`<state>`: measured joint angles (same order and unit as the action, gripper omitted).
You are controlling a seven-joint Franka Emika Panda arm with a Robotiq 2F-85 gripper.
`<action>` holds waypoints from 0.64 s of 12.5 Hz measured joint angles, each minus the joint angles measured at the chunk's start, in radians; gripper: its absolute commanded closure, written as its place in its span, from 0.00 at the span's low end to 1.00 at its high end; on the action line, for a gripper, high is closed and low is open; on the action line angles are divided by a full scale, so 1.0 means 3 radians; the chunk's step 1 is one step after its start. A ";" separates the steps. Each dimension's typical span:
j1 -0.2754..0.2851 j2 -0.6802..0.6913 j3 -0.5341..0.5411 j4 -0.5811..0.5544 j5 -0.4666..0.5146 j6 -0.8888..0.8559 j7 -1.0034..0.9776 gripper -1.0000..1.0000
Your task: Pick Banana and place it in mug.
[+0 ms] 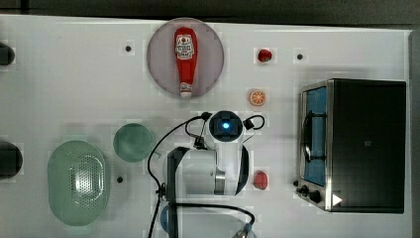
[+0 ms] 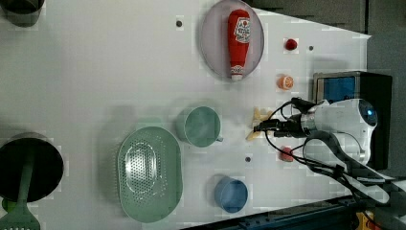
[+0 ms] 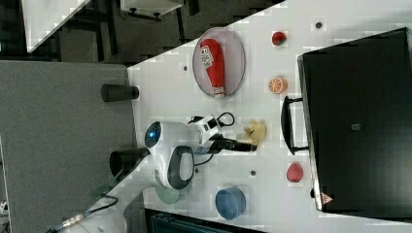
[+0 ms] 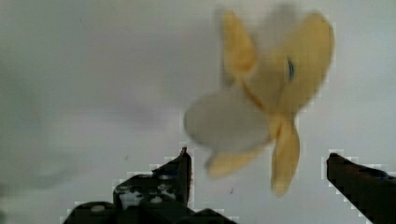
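The banana (image 4: 261, 112) is blurred in the wrist view — the blue cup (image 1: 165, 220) sits half-hidden under the arm.

A robotics lab arranged as a mock kitchen is shown. A white table (image 1: 74, 74) is fitted with a Franka arm (image 1: 213, 168), and toy kitchenware is laid out on it: a ketchup bottle (image 1: 185, 59) on a plate (image 1: 158, 69), a toaster oven (image 1: 366, 144), a green colander (image 1: 78, 183) and plastic fruit (image 1: 257, 97).

Pale yellow peeled banana (image 2: 257, 123) lying flat, just right of upright teal mug (image 2: 201, 126) in the left view.
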<state>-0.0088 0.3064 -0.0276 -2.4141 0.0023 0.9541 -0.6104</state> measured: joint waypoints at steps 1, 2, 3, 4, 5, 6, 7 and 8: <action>-0.0010 0.0050 0.0002 0.0026 0.0014 0.0112 -0.0063 0.00; 0.0005 0.0081 -0.0016 0.0039 0.0023 0.0202 -0.0122 0.00; 0.0014 0.0119 -0.0032 0.0046 0.0004 0.0293 -0.0210 0.00; -0.0008 0.0173 -0.0011 0.0052 0.0000 0.0404 -0.0259 0.00; -0.0023 0.0225 -0.0005 0.0059 -0.0019 0.0495 -0.0283 0.00; -0.0017 0.0269 -0.0024 0.0059 -0.0043 0.0547 -0.0299 0.04; -0.0009 0.0284 -0.0030 0.0046 -0.0052 0.0537 -0.0299 0.15; -0.0008 0.0282 -0.0036 0.0046 -0.0038 0.0547 -0.0299 0.28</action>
<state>-0.0112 0.3911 -0.0383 -2.4004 -0.0092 1.1182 -0.7002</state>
